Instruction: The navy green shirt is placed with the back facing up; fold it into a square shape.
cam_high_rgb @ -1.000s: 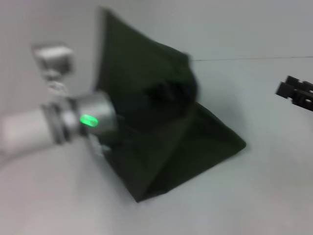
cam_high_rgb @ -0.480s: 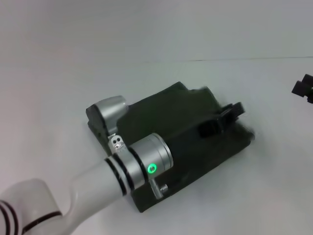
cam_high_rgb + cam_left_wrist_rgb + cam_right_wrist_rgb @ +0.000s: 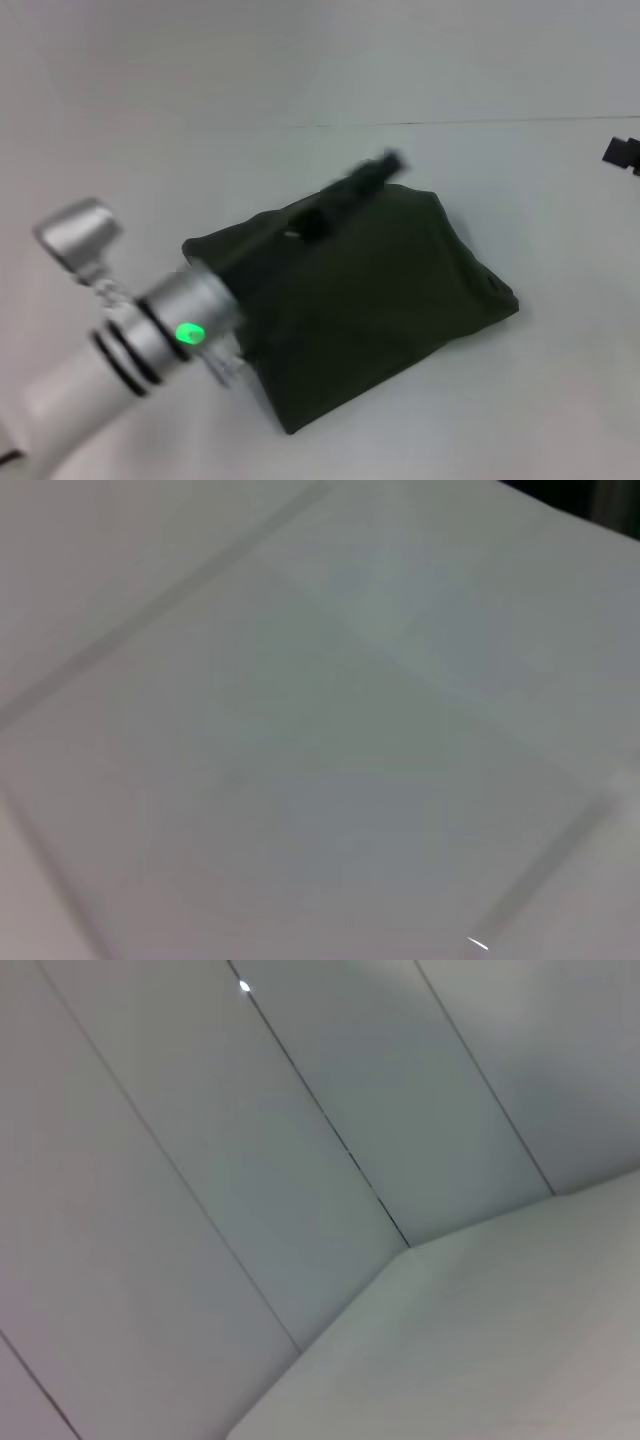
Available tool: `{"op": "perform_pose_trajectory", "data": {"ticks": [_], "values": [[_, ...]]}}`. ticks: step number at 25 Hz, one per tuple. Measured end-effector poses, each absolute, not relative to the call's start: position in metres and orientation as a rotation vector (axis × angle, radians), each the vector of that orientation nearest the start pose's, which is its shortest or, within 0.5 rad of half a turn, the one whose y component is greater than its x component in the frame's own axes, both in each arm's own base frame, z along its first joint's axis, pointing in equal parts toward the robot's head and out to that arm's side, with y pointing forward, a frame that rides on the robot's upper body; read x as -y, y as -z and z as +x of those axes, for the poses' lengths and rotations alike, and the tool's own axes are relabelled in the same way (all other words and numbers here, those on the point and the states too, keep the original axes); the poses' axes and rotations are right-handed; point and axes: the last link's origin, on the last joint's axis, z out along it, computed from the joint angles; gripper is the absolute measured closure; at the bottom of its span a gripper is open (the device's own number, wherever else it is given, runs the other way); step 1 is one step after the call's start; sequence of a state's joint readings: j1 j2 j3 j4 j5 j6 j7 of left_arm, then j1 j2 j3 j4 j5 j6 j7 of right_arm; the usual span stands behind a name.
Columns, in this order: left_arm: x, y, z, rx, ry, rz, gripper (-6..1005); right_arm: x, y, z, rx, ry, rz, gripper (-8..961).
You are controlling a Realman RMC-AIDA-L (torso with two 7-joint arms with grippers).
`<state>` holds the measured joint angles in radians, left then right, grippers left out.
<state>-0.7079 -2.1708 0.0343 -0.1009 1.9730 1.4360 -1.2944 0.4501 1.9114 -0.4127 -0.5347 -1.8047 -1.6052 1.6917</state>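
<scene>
Left gripper (image 3: 365,178) sits over the shirt's far edge, too blurry to tell if the fingers are spread or pinching. Shirt (image 3: 370,300) lies folded in a rough square mid-table (image 3: 520,400). Right gripper (image 3: 622,152) is parked at the right edge, state unclear.

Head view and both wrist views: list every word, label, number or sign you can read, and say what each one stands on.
There is no readable text in any view.
The navy green shirt lies folded on the white table with only plain fabric showing.
The left arm carries a green light, not a sign.
Both wrist views show only bare pale surfaces.
</scene>
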Motion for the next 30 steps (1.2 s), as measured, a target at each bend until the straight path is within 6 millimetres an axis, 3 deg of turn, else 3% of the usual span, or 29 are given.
{"op": "perform_pose_trajectory", "data": {"ticks": [1,7,14,19,30], "values": [[-0.331,0.088,-0.196,1.373,1.591,-2.095,453,-0.332,-0.106,0.316,-1.144,-1.090,-2.189,13],[-0.351,0.053,-0.243,1.489,1.457,-1.940,221,-0.345,-0.116,0.310,-1.309,-1.045,-2.209,13],[-0.362,0.034,-0.280,1.541,1.247,-1.849,46,-0.351,-0.097,0.296,-1.387,-0.907,-2.358,13],[-0.368,0.032,-0.295,1.585,1.104,-1.820,50,-0.354,-0.078,0.289,-1.399,-0.868,-2.396,13],[-0.367,0.032,-0.306,1.576,0.987,-1.827,51,-0.360,-0.077,0.292,-1.404,-0.869,-2.341,13]]}}
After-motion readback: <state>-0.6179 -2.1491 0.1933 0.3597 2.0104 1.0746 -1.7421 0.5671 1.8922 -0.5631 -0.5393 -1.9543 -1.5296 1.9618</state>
